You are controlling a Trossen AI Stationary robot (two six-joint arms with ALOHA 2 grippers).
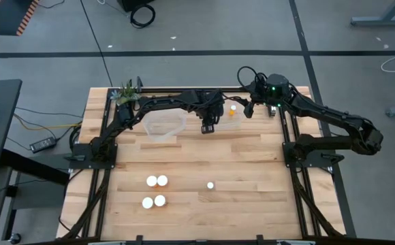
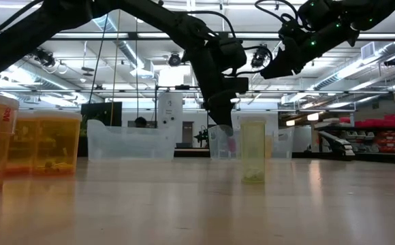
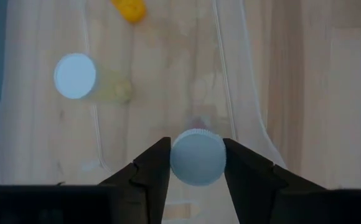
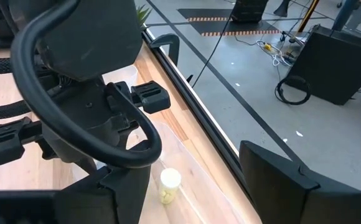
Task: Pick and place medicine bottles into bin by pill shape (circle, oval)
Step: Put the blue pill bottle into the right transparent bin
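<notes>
Now the left hand (image 3: 196, 163) is clamped on a white-capped bottle (image 3: 197, 157) above a clear bin (image 1: 233, 121); right hand (image 1: 250, 109) w/ fingers apart nearby.

White round caps on the medicine bottles (image 1: 156, 181), dark black left gripper (image 3: 196, 163), pale striped wooden table (image 1: 252, 170), green plant (image 1: 126, 93)

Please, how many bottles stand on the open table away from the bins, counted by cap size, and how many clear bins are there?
Wide-capped bottles: 4
Narrow-capped bottle: 1
Clear bins: 2
Total: 7
</notes>
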